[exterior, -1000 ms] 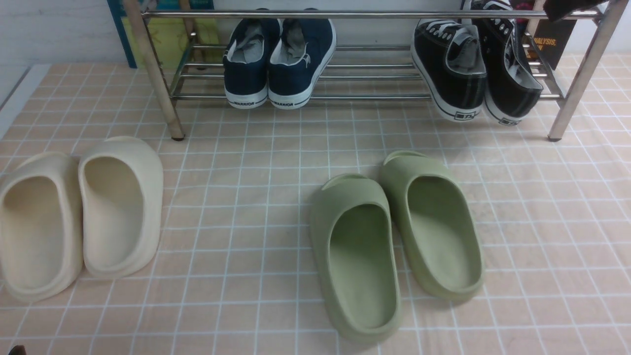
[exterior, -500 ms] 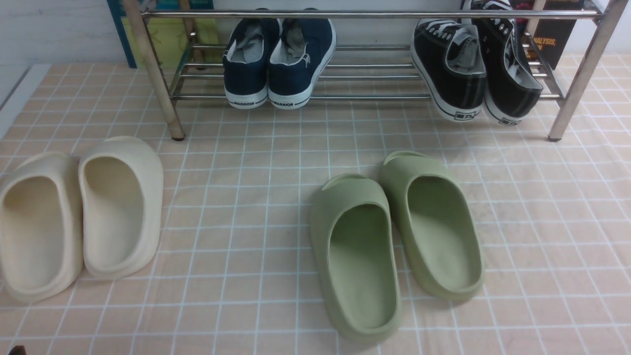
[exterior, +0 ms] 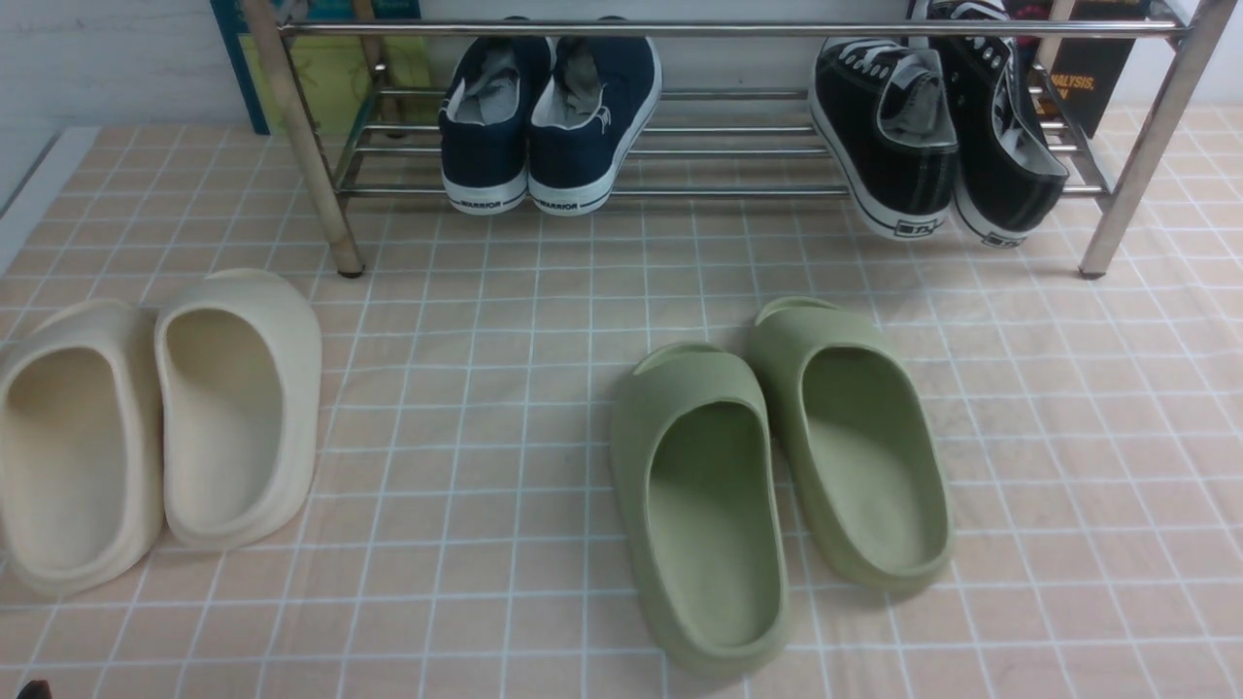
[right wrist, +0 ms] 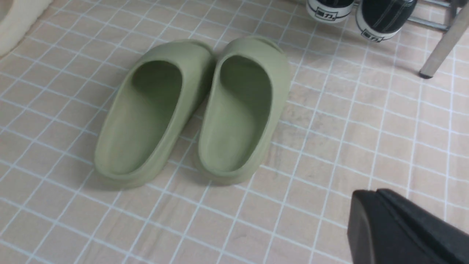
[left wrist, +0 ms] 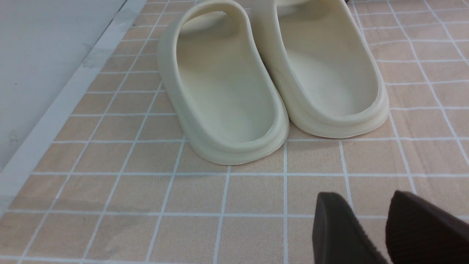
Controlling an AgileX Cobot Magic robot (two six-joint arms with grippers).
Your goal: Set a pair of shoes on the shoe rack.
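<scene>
The pair of shoes, two black sneakers (exterior: 889, 136) (exterior: 1005, 126), rests tilted on the lower bars at the right end of the silver shoe rack (exterior: 719, 29), heels hanging over its front bar. Their white heels (right wrist: 329, 7) show at the edge of the right wrist view. My right gripper (right wrist: 377, 192) hovers over the tiled floor well back from the rack, shut and empty. The left gripper (left wrist: 366, 200) is open above the floor, just in front of the cream slides (left wrist: 271, 84), with nothing between its fingers. Neither arm shows in the front view.
Navy sneakers (exterior: 549, 116) sit on the rack's left half. Green slides (exterior: 777, 476) lie on the floor in front of the rack's right half, cream slides (exterior: 155, 427) at the left. A rack post (right wrist: 443, 44) stands near the black shoes. Books lean behind the rack.
The dark right gripper that stood above the rack's top right corner has left the front view. Its jaws have closed. The shoes have not moved.
</scene>
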